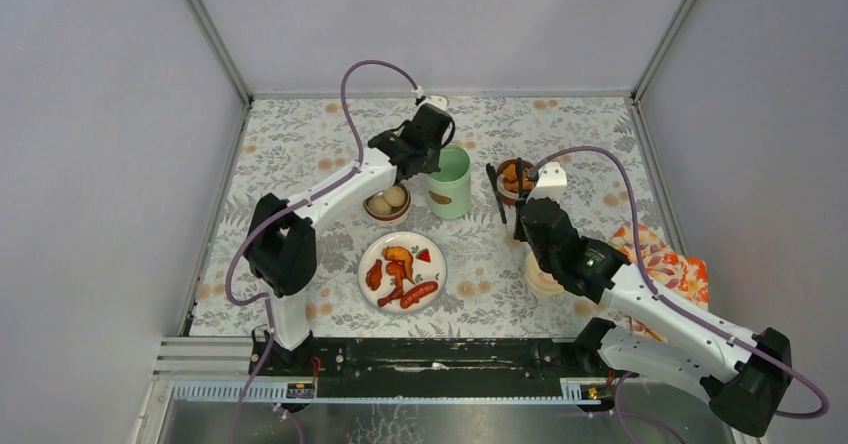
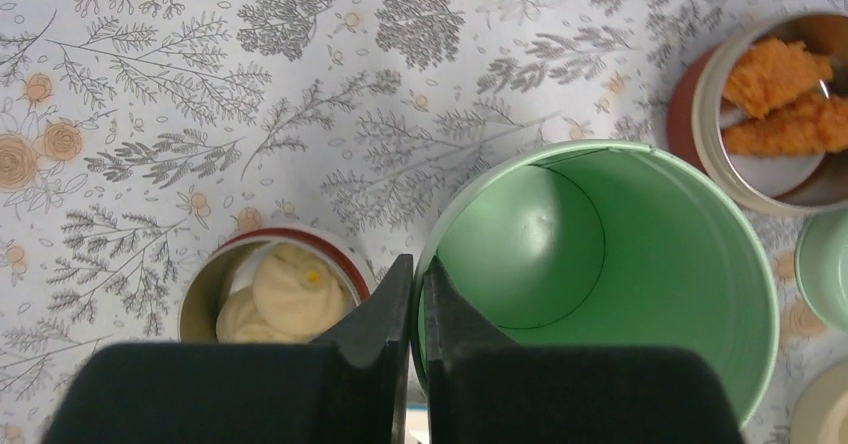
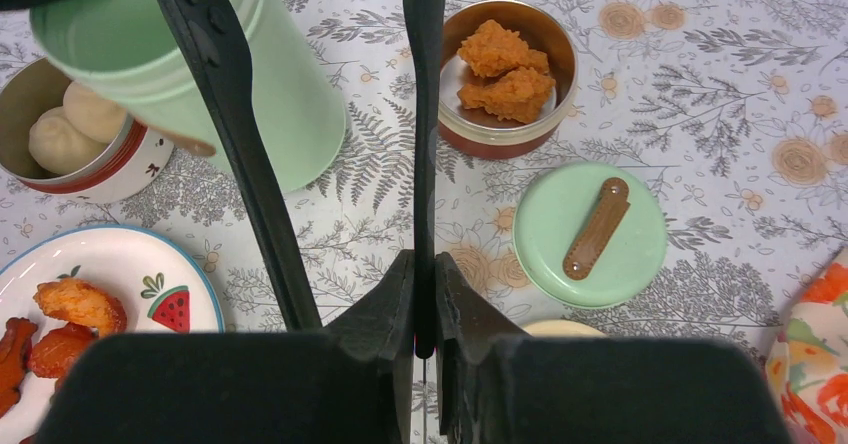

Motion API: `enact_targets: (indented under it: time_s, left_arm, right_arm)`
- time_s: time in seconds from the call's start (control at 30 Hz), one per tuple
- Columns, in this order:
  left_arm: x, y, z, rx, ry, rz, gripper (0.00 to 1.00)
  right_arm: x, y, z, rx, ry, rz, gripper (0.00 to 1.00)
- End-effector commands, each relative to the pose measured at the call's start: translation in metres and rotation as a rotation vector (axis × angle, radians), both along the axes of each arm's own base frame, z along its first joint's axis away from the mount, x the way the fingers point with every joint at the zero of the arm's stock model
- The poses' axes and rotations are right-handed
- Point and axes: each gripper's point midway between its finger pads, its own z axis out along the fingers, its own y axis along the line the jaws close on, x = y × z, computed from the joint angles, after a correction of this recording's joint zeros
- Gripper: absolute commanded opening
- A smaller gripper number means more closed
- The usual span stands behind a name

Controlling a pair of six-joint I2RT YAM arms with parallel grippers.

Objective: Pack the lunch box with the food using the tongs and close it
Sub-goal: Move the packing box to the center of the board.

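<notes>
The top view looks down from behind on the whole table (image 1: 300, 144). Both wrist views sit close and share the green jar (image 2: 620, 264), the right apparently more oblique.

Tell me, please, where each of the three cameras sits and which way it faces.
Top camera: above and behind the arms, looking down on the table; left arm and right arm show.
Left wrist camera: looks straight down into the green jar; the left gripper pinches its rim.
Right wrist camera: looks down along the tongs held in the right gripper.
Shared: both wrist views show the green jar and the bowl of fried pieces.
</notes>
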Motion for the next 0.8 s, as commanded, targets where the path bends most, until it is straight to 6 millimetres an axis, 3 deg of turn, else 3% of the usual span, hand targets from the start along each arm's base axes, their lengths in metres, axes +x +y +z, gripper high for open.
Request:
enact_targets:
  time_s: [0.0,0.2,0.47,0.6,0.77]
  left_arm:
    - [-0.015,0.017,0.018,0.101,-0.070,0.041,0.00]
    - [-0.027,0.030,0.011,0.119,-0.065,0.076,0.00]
    - [-0.023,0.034,0.000,0.129,-0.088,0.107,0.03]
    - [-0.024,0.035,0.002,0.107,-0.096,0.122,0.19]
    - [-0.032,0.034,0.020,0.048,-0.118,0.115,0.42]
  right_arm:
    - [-0.001,-0.016,0.013,0.017,-0.040,-0.065,0.00]
    - [-0.005,-0.017,0.015,0.034,-0.039,-0.058,0.00]
    - [-0.008,-0.012,0.020,0.051,-0.037,-0.018,0.00]
    - [-0.010,-0.008,0.024,0.056,-0.037,0.019,0.00]
    - [-0.014,-0.001,0.029,0.058,-0.027,0.075,0.00]
